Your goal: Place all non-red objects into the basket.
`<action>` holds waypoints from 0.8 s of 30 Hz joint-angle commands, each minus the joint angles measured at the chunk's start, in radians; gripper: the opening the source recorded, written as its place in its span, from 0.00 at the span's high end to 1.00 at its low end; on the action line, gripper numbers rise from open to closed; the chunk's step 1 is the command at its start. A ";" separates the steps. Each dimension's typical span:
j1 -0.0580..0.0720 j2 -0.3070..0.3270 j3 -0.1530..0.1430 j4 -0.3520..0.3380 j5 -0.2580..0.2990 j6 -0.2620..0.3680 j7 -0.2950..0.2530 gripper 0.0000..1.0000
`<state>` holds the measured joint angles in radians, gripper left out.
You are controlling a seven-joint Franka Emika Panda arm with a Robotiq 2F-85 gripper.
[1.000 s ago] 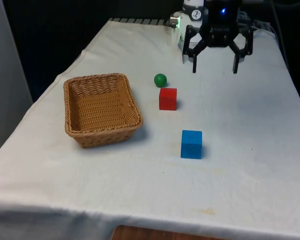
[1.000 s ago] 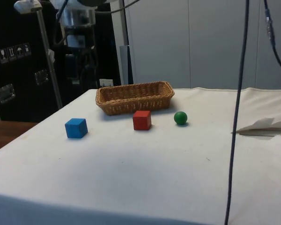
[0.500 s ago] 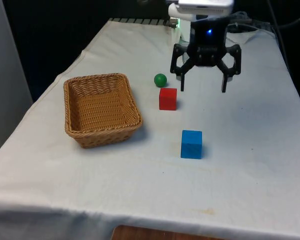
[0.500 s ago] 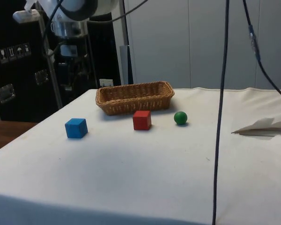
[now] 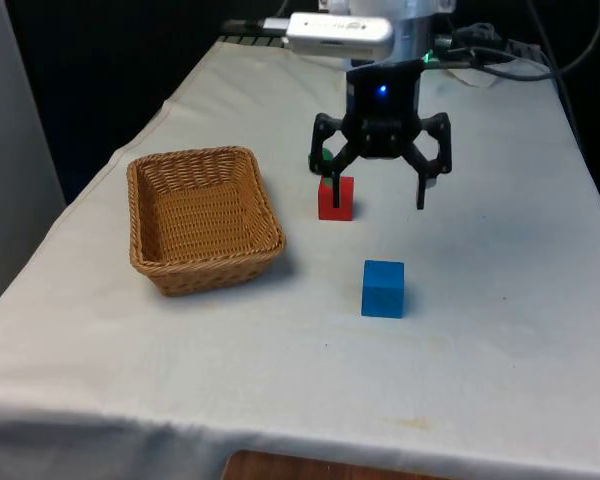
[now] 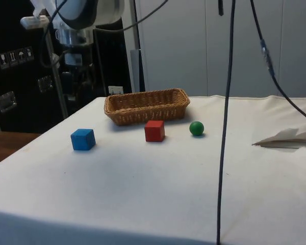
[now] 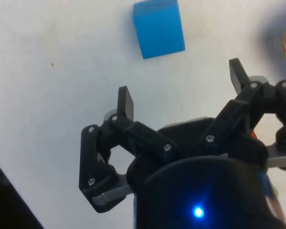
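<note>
While the blue cube (image 5: 383,288) sits on the white-clothed bench (image 5: 500,330) nearest the front edge, apart from everything else, the green ball (image 6: 196,128) lies farther back, just beyond the red cube (image 5: 336,198). To the front view's left of both cubes stands the wicker basket (image 5: 202,217), holding nothing. Above the bench, the gripper (image 5: 377,196) hangs with its jaws spread wide and nothing between them, in front of the red cube in the front view and short of the blue cube.

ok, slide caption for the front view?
Open tool above the cloth between red cube and blue cube; basket empty.
</note>
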<state>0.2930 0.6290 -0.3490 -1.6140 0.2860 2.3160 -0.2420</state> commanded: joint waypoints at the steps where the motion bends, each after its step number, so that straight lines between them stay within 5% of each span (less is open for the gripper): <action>1: -0.010 0.004 0.011 0.007 0.016 -0.001 -0.014 0.00; 14: -0.010 0.063 0.011 0.026 0.124 0.039 -0.136 0.00; 24: -0.003 0.073 0.006 0.025 0.131 0.040 -0.139 0.00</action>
<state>0.2900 0.7020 -0.3430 -1.5890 0.4170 2.3560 -0.3810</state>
